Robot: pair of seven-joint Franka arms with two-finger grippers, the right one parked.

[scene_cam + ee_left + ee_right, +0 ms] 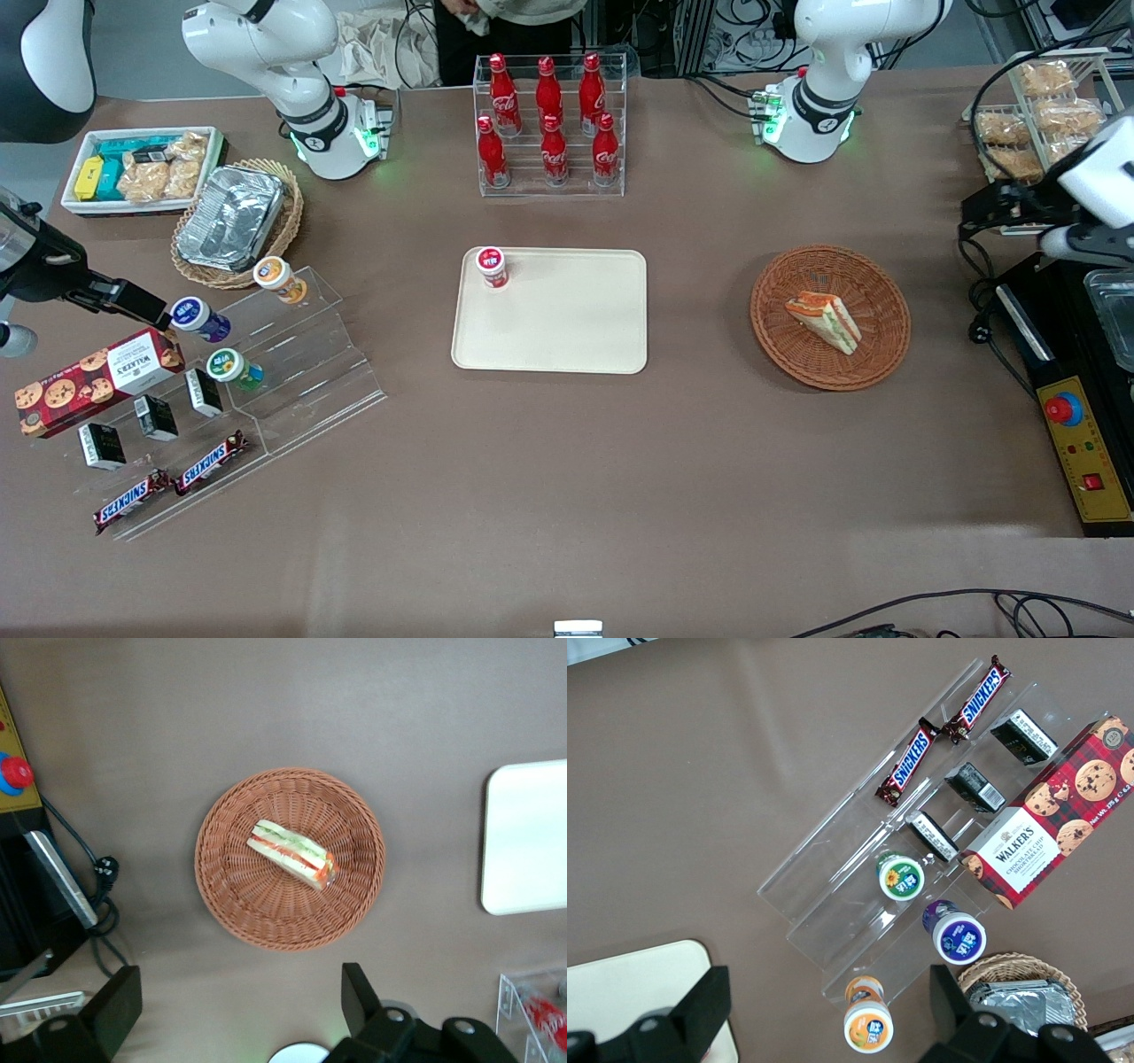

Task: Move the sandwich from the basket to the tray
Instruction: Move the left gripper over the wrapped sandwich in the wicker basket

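The two fingers [113, 1010] of the left gripper [235, 1014] are spread wide apart, and nothing is between them. The gripper hangs in the air high above the table [567, 461], at the working arm's end of it, and it touches nothing. In the left wrist view the basket [290, 859] lies on the table below the open fingers.

The basket is round, reddish-brown and tightly woven. It stands flat on the table, well apart from the table's edges. The sandwich [826, 321] lies in the middle of the basket, on its side. Its cut edge shows the orange, red and green layers between the pale bread. It does not touch the basket's rim.

The tray [567, 328] lies flat near the middle of the table, well apart from the basket, toward the parked arm's end. It is cream-beige with rounded corners. A small cup with a red lid [492, 267] stands upright in the tray's corner that is farther from the front camera and toward the parked arm. The other part of the tray is bare.

A clear rack with red cola bottles [549, 124] stands on the table farther from the front camera than the tray. A black and yellow control box with a red button [1076, 443] lies at the table's edge at the working arm's end, near the basket.
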